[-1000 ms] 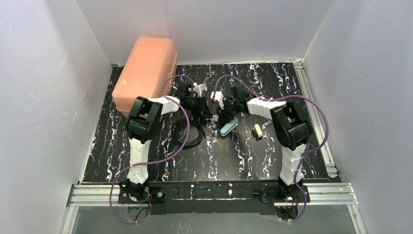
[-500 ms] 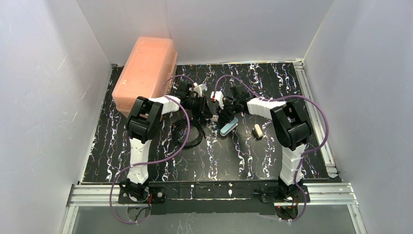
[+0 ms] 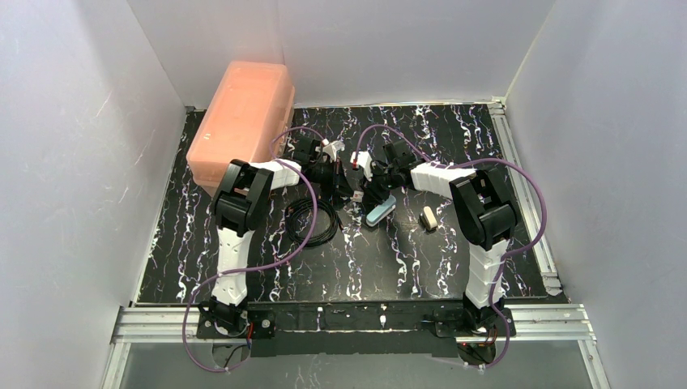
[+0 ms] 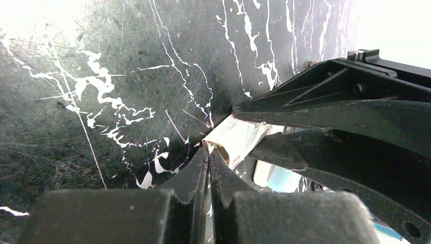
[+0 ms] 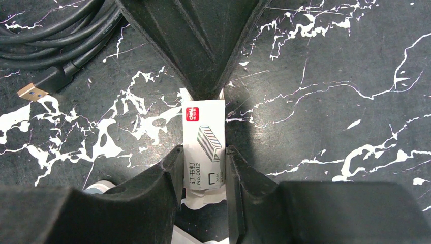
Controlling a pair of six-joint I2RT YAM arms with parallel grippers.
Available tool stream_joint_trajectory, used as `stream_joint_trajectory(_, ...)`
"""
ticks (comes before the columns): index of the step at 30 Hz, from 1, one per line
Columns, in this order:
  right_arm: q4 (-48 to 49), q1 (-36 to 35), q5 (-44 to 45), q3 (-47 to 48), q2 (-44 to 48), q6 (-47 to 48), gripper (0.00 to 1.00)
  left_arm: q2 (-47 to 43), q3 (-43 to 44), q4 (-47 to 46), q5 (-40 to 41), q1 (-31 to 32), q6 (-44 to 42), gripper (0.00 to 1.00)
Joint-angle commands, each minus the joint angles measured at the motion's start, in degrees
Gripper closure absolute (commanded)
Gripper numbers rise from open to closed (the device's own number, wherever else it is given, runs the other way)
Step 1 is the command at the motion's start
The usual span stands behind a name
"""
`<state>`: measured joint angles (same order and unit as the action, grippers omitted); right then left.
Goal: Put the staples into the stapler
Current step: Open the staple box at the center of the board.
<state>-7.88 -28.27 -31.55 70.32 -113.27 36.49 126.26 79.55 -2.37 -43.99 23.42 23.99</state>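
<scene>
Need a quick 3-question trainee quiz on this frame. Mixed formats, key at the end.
1. True or false: the stapler is in neither gripper.
2. What does the right gripper hold? A: the staple box. B: the stapler. C: nothing.
3. Fill in: the left gripper, its tips at the end of the staple box, is ___ (open or shut).

Key: 1 true. 2 A. 3 shut.
</scene>
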Motion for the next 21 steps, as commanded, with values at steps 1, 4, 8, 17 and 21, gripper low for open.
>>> stream_joint_trajectory(1, -2.0, -0.4, 2.4, -1.2, 0.6, 0.0, 0.61, 2.8, -0.7, 5.3, 2.8, 0.9, -1.3, 1.0)
stream_joint_trajectory(4, -2.8, -0.6, 2.7, -1.1, 0.6, 0.6, 0.63, 2.7, -0.5, 5.6, 2.9, 0.8, -1.4, 1.0)
stream_joint_trajectory(8, -4.6, -0.5, 4.0, -0.8, 0.7, 2.6, 0.64, 2.2, -0.4, 6.9, 3.9, 0.8, -1.9, 1.0)
stream_joint_trajectory(17, -8.2, -0.4, 6.4, -0.1, 0.1, 6.1, 0.66, -1.3, -1.5, 9.5, 11.3, 0.8, -5.2, 1.0)
stream_joint_trajectory(21, -9.1, -0.4, 7.2, 0.3, 0.1, 7.2, 0.66, -1.9, -1.6, 10.2, 12.9, 0.8, -5.9, 1.0)
